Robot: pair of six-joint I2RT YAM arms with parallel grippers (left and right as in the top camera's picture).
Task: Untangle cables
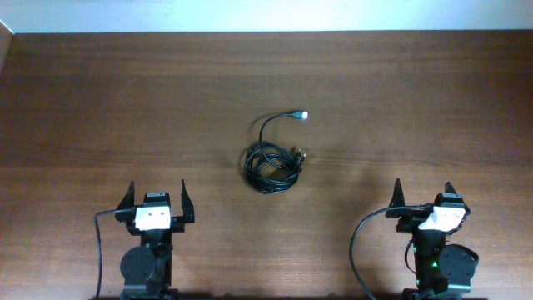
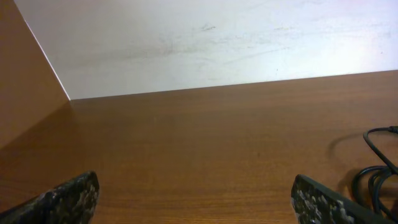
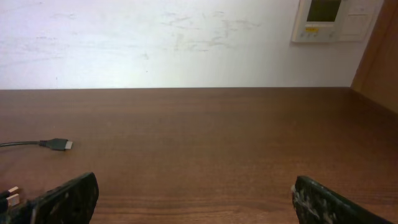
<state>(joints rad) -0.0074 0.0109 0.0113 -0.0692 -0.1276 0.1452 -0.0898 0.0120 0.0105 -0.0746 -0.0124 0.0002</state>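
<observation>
The cables lie as a small tangled black coil at the table's middle. One cord loops up from it to a whitish-silver plug; gold-dark plugs stick out at the coil's right. My left gripper is open and empty, near the front edge, left of the coil. My right gripper is open and empty, at the front right. The left wrist view shows cable loops at its right edge. The right wrist view shows the silver plug and a gold plug at its left.
The wooden table ends at a white wall behind. A brown side panel stands at the far left. A wall control panel hangs at the back right. Thick black arm cables run by each arm base.
</observation>
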